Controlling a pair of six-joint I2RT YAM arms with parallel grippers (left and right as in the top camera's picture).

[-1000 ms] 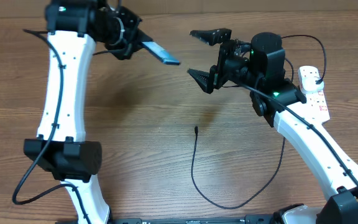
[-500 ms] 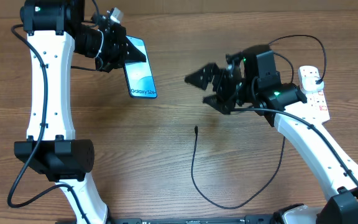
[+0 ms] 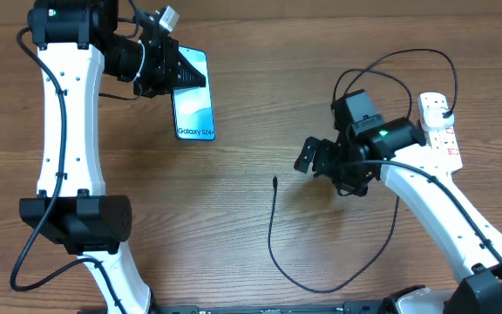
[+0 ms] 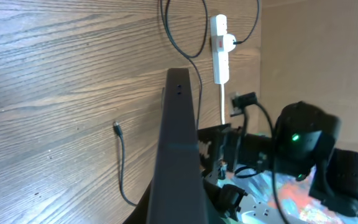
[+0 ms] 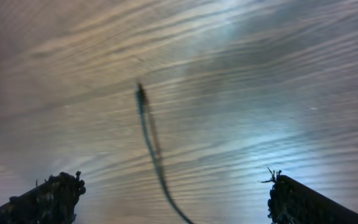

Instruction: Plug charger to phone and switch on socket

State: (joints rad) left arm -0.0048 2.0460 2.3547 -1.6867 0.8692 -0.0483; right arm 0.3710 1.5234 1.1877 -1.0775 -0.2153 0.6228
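Note:
My left gripper [image 3: 174, 77] is shut on the top end of the phone [image 3: 193, 98] and holds it above the table's far left, its lit blue screen facing up. In the left wrist view the phone [image 4: 179, 143] shows edge-on as a dark slab between the jaws. The charger cable's small tip [image 3: 274, 181] lies on the table mid-front; the cable [image 3: 321, 286] loops forward, then runs back to a white plug [image 3: 444, 108] in the white socket strip [image 3: 440, 131]. My right gripper [image 3: 322, 167] is open and empty, just right of the tip. The right wrist view shows the tip [image 5: 140, 92] ahead, between the spread fingers [image 5: 48, 198].
The socket strip also shows in the left wrist view [image 4: 220, 43], with its white cord [image 4: 222, 102] trailing from it. The cable tip [image 4: 115, 127] shows there too. Thin black arm cables [image 3: 390, 65] arch over the right arm. The table top is brown wood grain [image 3: 190, 209].
My left gripper swung the phone left and turned its screen up. My right gripper moved from mid-air down and toward the cable tip, staying open.

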